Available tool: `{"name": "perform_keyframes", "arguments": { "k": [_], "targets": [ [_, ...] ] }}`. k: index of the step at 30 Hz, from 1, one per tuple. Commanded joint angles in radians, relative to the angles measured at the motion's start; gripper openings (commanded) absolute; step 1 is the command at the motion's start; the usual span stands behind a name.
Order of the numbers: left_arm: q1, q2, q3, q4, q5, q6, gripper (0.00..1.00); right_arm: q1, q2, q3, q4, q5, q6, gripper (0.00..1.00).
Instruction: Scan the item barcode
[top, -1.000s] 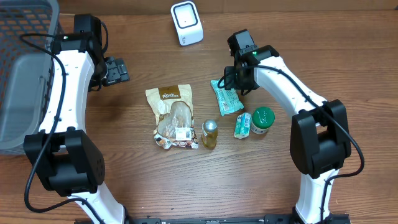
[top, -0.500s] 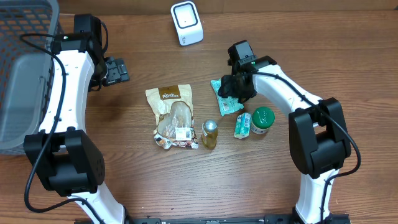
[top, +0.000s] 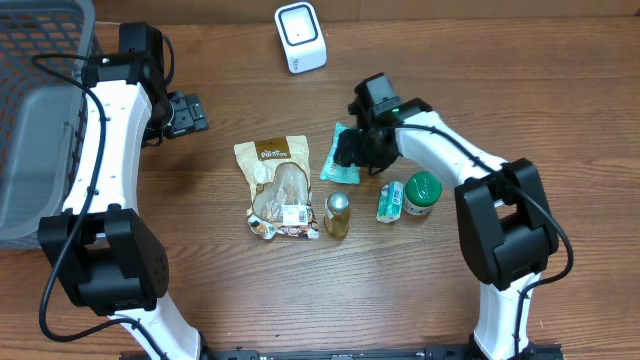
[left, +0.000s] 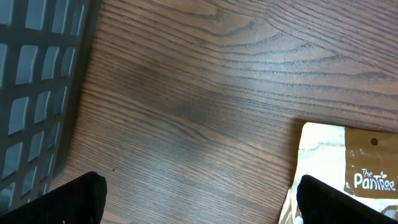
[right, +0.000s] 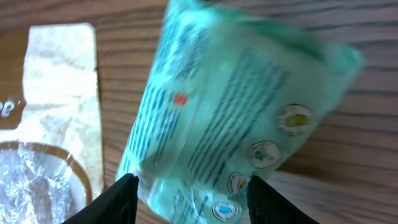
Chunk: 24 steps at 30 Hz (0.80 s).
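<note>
Task stage: pick-up not yet done, scan not yet made. The right end effector (top: 360, 150) pushes the teal packet (right: 230, 118), which sits tilted between the Pantree snack pouch (top: 275, 185) and the green-lidded jar (top: 423, 193), well apart from the white barcode scanner (top: 300, 37) at the far side of the counter (top: 200, 290). The packet looks soft and crinkled, with lines of print, a red mark and round icons; blur hides any barcode. The left end effector (top: 187, 113) is spread wide and empty beside the grey basket (top: 40, 60)
</note>
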Motion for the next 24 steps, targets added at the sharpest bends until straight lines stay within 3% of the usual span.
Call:
{"name": "perform_keyframes", "arguments": {
  "k": [1,11,19,24],
  "targets": [
    [-0.011,-0.016,0.016,0.001,-0.013,0.003,1.0,0.026,-0.007,0.001,0.002,0.031,0.007,0.54],
    [-0.013,-0.016,0.016,0.001,-0.013,0.004,0.99,0.029,-0.064,0.096,-0.059,0.156,0.007,0.54],
    [-0.013,-0.016,0.016,0.001,-0.013,0.003,0.99,0.026,-0.054,0.095,-0.002,0.354,0.037,0.54],
    [-0.013,-0.016,0.016,0.001,-0.013,0.004,1.0,0.023,-0.023,0.095,0.04,0.353,0.08,0.52]
  ]
}}
